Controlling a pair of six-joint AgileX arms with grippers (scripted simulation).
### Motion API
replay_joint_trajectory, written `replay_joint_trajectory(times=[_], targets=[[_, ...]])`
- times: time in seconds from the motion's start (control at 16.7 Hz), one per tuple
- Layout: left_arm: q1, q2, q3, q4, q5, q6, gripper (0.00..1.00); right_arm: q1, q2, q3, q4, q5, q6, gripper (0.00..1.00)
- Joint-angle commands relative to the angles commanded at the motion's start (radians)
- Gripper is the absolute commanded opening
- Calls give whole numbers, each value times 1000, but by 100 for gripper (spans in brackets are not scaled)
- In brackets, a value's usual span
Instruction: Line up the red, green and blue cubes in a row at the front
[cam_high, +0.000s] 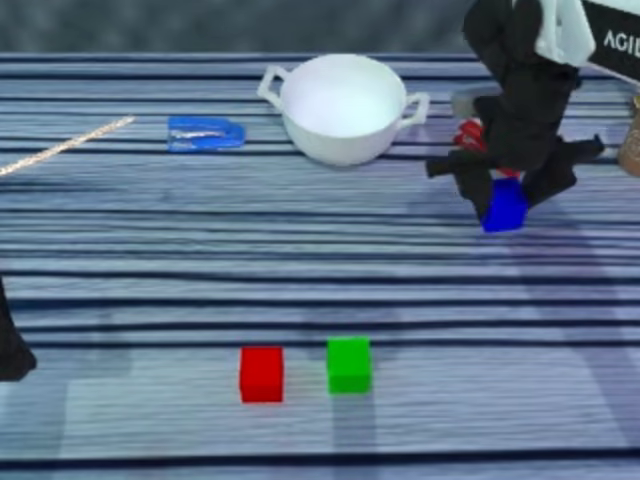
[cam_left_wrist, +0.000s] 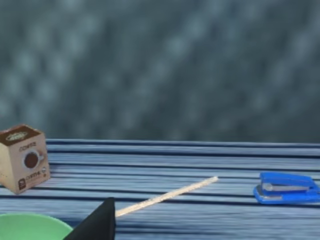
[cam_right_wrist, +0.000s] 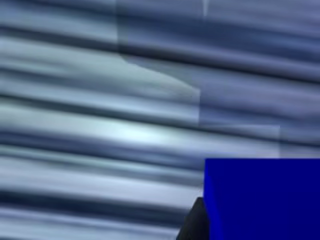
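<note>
Currently my right pincer (cam_high: 507, 195) was at the back right of the worktop (cam_high: 120, 290), closed on the blue cube (cam_high: 504, 206); the cube appeared lifted clear of the surface, judging by the right wrist view, where it filled the corner with one dark fingertip (cam_right_wrist: 192, 222) against its side. Red cube (cam_high: 261, 374) and green cube (cam_high: 349, 364) sat near the front, just beside each other with a small gap, red to the left of green.

Step in hand, as I read it: carrying blue to the row. Next move called for bringing it forward and left, setting it down to the right of green with a matching gap, in line with the other two, then opening.

My left pincer was parked at the far left edge; only a dark tip showed, could not tell its state.

Writing: white letters "AGI", cut off by the frame edge, on my right arm (cam_high: 530, 90). The small coffee box (cam_left_wrist: 23, 157) in the left wrist view carried a cup picture and print I could not read. Nothing legible on the blue stapler (cam_high: 205, 133) or white bowl (cam_high: 345, 108).
</note>
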Motion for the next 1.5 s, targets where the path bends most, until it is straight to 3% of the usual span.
replay_joint_trajectory(times=[0.48,1.14,1.5], targets=[[0,0,0,0,0,0,100,7,-30,12,-28,-1,14,0],[0,0,0,0,0,0,100,317,-439,-568,123,-2,449,0],[0,0,0,0,0,0,100,348,-480,-614,139,-3,496,0]])
